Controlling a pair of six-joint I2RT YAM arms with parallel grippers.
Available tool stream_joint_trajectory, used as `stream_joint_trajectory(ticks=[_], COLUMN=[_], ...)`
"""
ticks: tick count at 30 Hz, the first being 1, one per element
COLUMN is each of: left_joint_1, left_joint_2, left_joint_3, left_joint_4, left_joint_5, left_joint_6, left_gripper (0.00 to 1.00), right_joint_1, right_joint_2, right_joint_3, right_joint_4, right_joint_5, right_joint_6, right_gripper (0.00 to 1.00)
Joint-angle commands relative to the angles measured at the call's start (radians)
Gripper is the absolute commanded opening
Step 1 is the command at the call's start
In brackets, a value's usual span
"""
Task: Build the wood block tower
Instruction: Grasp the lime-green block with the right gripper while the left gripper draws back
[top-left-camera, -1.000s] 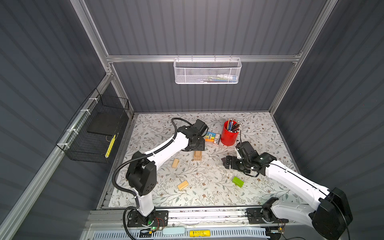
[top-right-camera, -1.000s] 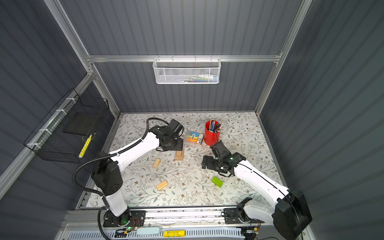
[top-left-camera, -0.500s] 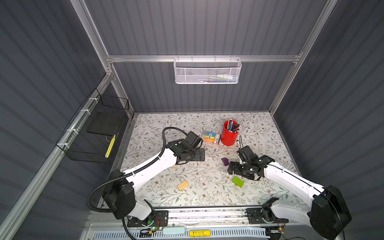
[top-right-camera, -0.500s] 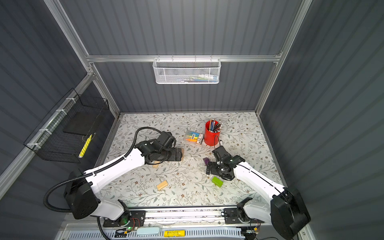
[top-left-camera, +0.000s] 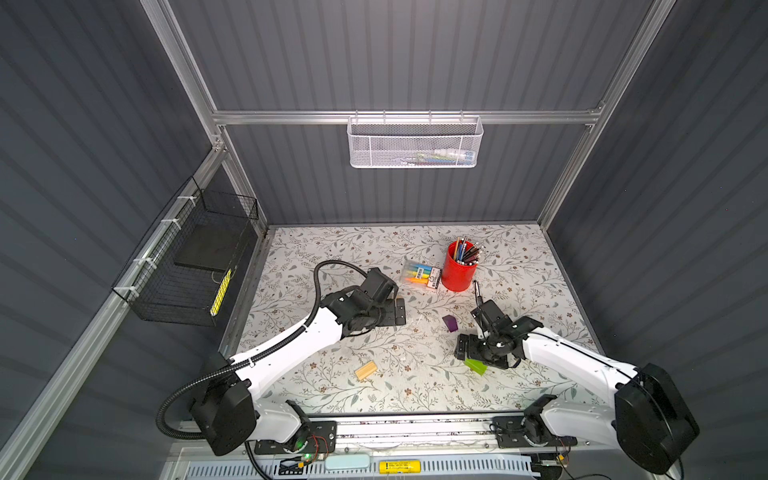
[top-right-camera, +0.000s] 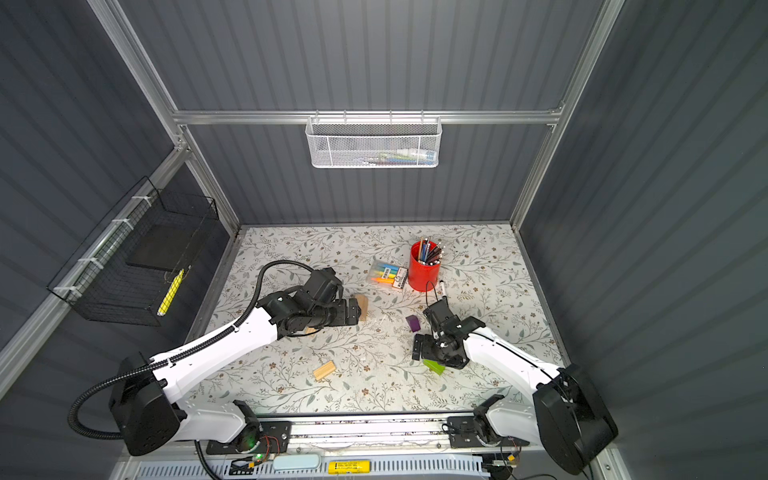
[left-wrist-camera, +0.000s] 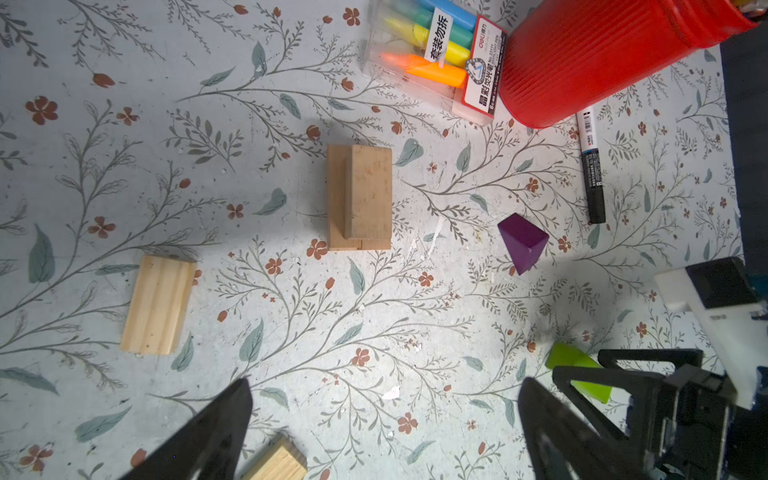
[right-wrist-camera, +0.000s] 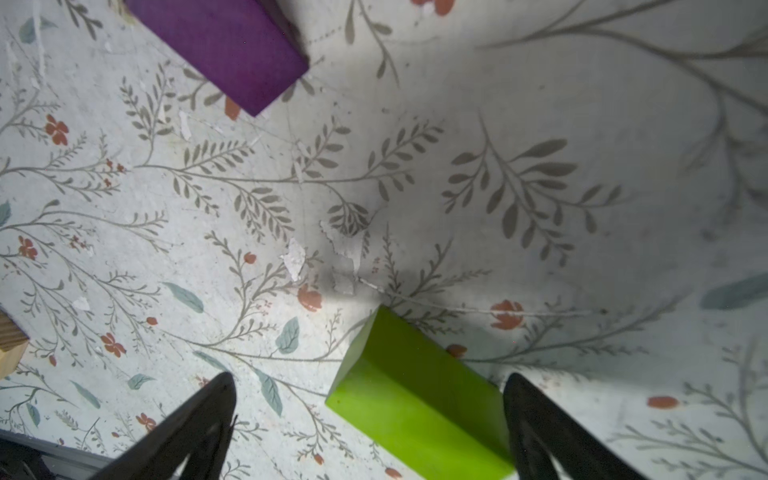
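Observation:
The tower (left-wrist-camera: 359, 197) is a low stack of tan wood blocks on the floral mat; its edge (top-right-camera: 361, 306) shows just past my left gripper (top-right-camera: 351, 311). That gripper (left-wrist-camera: 384, 415) is open and empty, back from the stack. Loose tan blocks lie at the left (left-wrist-camera: 158, 305) and near the front (top-left-camera: 365, 370). A purple block (top-left-camera: 450, 323) lies right of the stack. The lime green block (right-wrist-camera: 419, 399) lies flat on the mat between the spread fingers of my open right gripper (right-wrist-camera: 370, 415), which hangs over it (top-left-camera: 473, 353).
A red pencil cup (top-left-camera: 458, 268) stands at the back, with a clear highlighter pack (top-left-camera: 422, 275) beside it. A black marker (left-wrist-camera: 591, 166) lies near the cup. A wire basket (top-left-camera: 191, 257) hangs on the left wall and a white mesh basket (top-left-camera: 415, 143) on the back wall.
My left gripper opened and drew back from the stack toward the front. My right gripper moved off the purple block, uncovering it, and came over the green block.

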Motion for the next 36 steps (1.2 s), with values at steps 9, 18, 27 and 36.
stream_joint_trajectory(ticks=[9, 18, 27, 36], left_joint_1=[-0.004, -0.003, -0.003, -0.003], left_joint_2=[-0.043, -0.050, -0.069, -0.082], left_joint_3=[-0.035, -0.043, -0.060, -0.074], left_joint_4=[-0.022, -0.028, -0.022, -0.026], left_joint_5=[-0.067, -0.092, -0.106, -0.115], left_joint_6=[-0.032, -0.028, -0.028, -0.026], left_gripper=[1.00, 1.00, 1.00, 1.00], right_joint_1=[0.250, 0.282, 0.298, 0.296], right_joint_2=[0.104, 0.157, 0.185, 0.182], right_joint_3=[0.085, 0.133, 0.111, 0.087], right_joint_4=[-0.011, -0.112, -0.055, -0.045], right_joint_5=[0.075, 0.224, 0.227, 0.265], right_joint_6=[0.131, 0.268, 0.363, 0.366], right_gripper=[0.94, 0.79, 0.66, 0.56])
